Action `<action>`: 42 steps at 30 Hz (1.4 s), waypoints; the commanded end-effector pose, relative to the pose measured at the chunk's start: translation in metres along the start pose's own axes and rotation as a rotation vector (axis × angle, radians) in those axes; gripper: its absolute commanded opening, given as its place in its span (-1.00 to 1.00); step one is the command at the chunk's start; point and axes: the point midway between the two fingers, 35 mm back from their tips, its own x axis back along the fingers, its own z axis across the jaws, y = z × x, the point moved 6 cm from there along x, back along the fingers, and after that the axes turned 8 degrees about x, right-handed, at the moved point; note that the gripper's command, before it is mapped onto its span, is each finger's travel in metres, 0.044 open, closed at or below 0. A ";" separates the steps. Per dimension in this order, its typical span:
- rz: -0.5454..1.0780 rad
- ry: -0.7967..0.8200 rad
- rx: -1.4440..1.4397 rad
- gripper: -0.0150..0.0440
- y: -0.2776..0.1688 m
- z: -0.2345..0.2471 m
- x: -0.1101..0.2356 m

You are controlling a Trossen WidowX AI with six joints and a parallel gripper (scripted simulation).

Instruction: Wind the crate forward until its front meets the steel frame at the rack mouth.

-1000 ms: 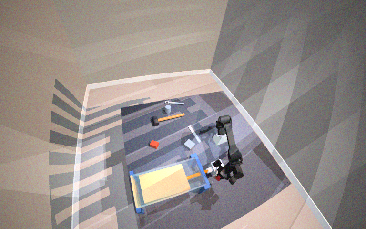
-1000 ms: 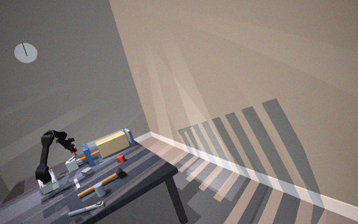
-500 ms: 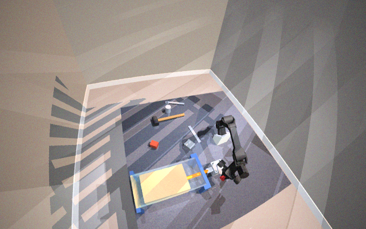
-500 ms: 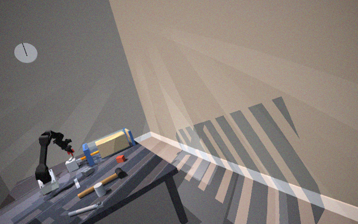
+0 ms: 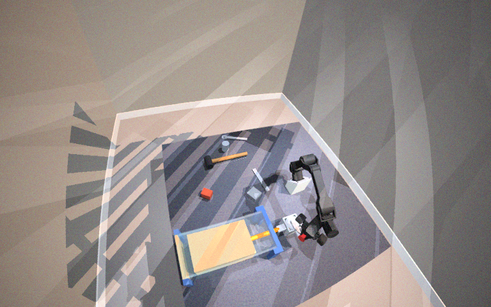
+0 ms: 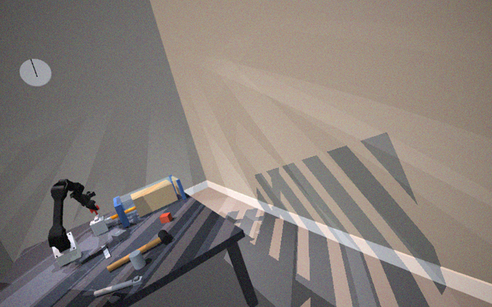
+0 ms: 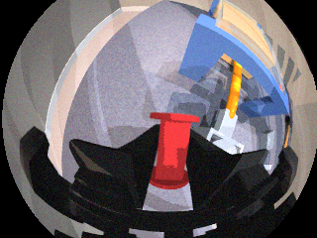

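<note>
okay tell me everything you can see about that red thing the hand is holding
The red handle is a short stem, plain matte red, with a wider flat cap across its far end, like a T. The hand is shut on its near end, one dark finger on either side. It points toward the grey winch beside the blue frame, close by it; whether they touch cannot be told. From the side it tilts downward above the winch.
</note>
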 end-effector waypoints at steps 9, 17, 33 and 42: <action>0.026 0.016 0.028 -0.49 -0.028 0.011 0.012; 0.026 0.016 0.029 -0.49 -0.040 0.013 0.018; 0.028 0.017 0.031 -0.49 -0.064 0.011 0.030; 0.029 0.017 0.032 -0.49 -0.076 0.007 0.035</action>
